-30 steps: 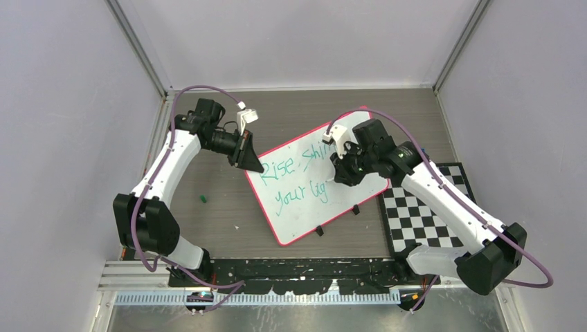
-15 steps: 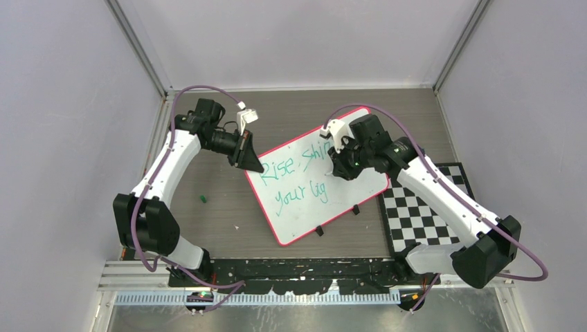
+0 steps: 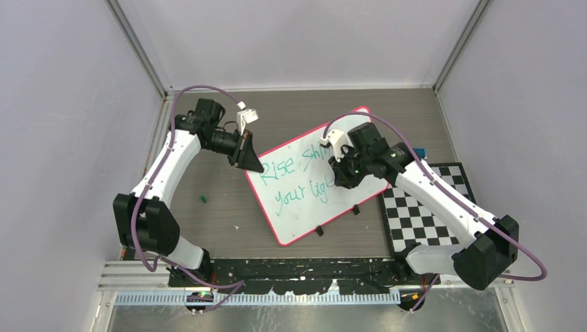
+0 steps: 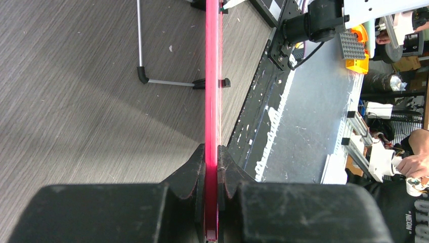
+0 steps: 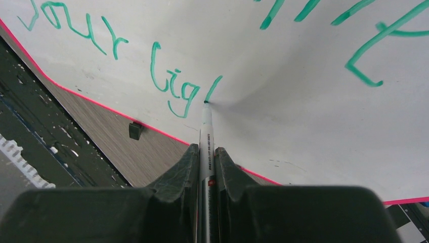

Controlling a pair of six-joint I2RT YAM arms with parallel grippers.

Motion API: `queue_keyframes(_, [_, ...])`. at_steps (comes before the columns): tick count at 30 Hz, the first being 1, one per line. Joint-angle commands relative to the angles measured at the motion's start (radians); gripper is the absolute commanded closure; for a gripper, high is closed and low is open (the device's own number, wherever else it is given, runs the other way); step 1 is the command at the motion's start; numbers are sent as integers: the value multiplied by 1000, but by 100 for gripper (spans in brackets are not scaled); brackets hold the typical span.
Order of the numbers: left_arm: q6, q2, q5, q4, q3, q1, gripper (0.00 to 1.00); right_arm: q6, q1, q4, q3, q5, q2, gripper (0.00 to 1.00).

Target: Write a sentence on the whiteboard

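Note:
The whiteboard point(image 3: 304, 207) stands tilted on the table, white with a pink-red rim. My left gripper point(image 3: 250, 163) is shut on its left corner; in the left wrist view the red rim point(image 4: 211, 76) runs edge-on between the jaws of that gripper point(image 4: 211, 152). The teal sentence point(image 3: 291, 180) reads "Rise, shi…" above "your lig" plus a fresh stroke point(image 5: 212, 87). My right gripper point(image 3: 340, 177) is shut on a white marker point(image 5: 206, 136), its tip touching the board at the stroke's lower end. The arm hides the end of the top line.
A black-and-white checkerboard mat point(image 3: 422, 214) lies right of the board, under my right arm. Small black clips point(image 3: 320, 230) sit along the board's near edge. A tiny green object point(image 3: 203, 198) lies on the table left of the board. Grey walls enclose the table.
My right gripper moved up the board, then back down to the second line. A new slanted stroke now follows "lig". The left arm has not moved.

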Motion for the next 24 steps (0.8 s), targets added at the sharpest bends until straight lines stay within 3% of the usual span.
queue_keyframes(1, [50, 20, -37, -9, -26, -48, 100, 3, -5, 41, -32, 8, -28, 100])
queue_keyframes(24, [48, 22, -39, -12, -22, -50, 100, -28, -14, 37, 60, 55, 3, 100])
